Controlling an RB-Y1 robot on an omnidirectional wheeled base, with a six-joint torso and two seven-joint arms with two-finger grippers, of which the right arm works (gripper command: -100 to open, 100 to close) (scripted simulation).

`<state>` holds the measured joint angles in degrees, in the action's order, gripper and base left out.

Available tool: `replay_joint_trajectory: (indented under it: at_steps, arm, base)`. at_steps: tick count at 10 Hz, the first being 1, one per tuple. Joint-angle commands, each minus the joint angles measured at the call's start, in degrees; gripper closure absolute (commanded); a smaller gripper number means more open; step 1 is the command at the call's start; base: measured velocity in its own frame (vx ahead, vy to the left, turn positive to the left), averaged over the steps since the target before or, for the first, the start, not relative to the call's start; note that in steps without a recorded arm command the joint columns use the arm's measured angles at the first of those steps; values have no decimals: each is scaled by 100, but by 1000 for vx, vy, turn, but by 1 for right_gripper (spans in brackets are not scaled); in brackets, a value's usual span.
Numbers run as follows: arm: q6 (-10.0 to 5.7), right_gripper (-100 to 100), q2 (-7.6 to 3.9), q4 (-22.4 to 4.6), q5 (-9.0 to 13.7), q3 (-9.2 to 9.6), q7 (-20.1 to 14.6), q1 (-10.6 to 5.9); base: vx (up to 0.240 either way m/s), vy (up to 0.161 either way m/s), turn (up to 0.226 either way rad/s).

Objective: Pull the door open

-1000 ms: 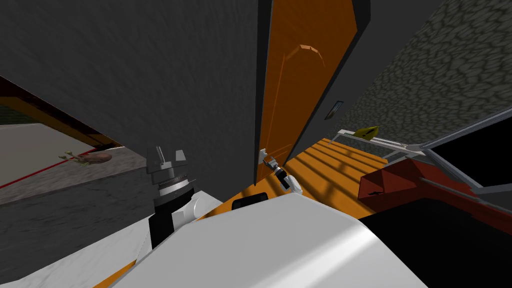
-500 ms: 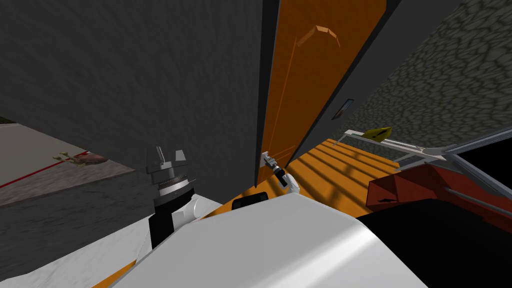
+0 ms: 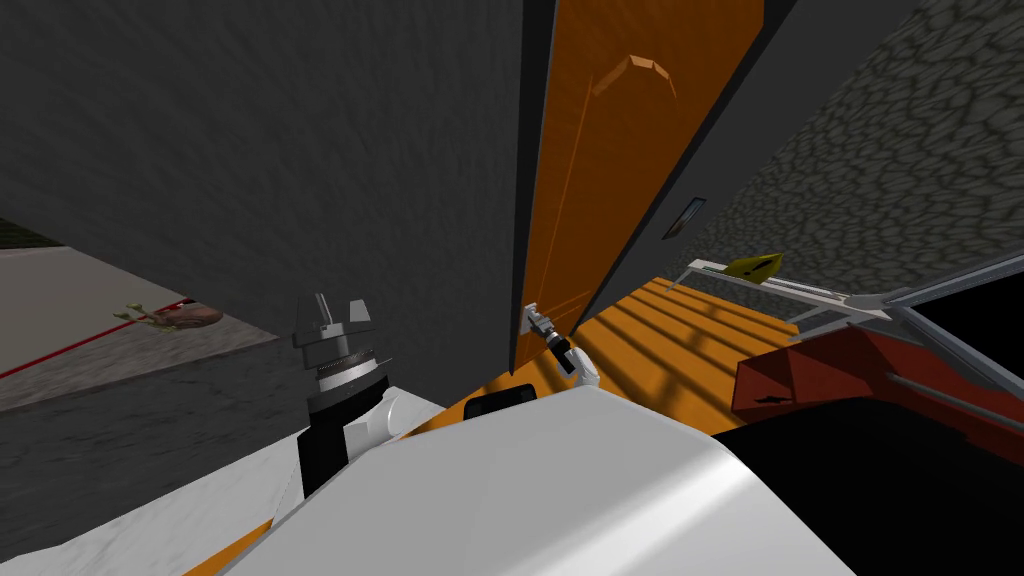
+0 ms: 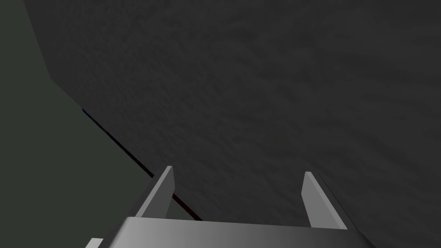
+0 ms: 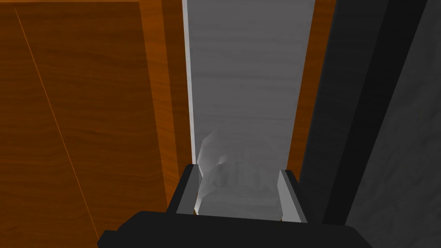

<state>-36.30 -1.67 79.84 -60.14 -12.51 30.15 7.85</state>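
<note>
Right end effector is at the door, low on the edge that lies beside the dark frame.

In the right wrist view, both fingers press the sides of the grey handle, which sits between them close to the end effector's dark body. We record a firm grasp, closed as far as the handle allows. The handle projects from a grey plate set on the door's orange, wood-grained face, and the frame runs just beside the plate.

Left end effector is raised well left of the door, facing the dark grey wall. Its fingers stand wide apart with nothing between them.

Right of the door is orange striped floor, and a red block sits farther right on it. We cannot tell how far the door stands from its frame.
</note>
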Motion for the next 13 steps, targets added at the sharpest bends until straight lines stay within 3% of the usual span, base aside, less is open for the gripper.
replay_joint_trajectory:
  at_steps: [1,3,13]
  arm:
    - [149,100,-64,-19,-138,55,214,-14]
    - [271,100,-115,-35,-250,99,388,-25]
    - [1389,100,-560,-180,-1281,509,1991,-131]
  base:
    - [-49,-34,129]
    - [-66,-45,106]
    - [-84,-30,143]
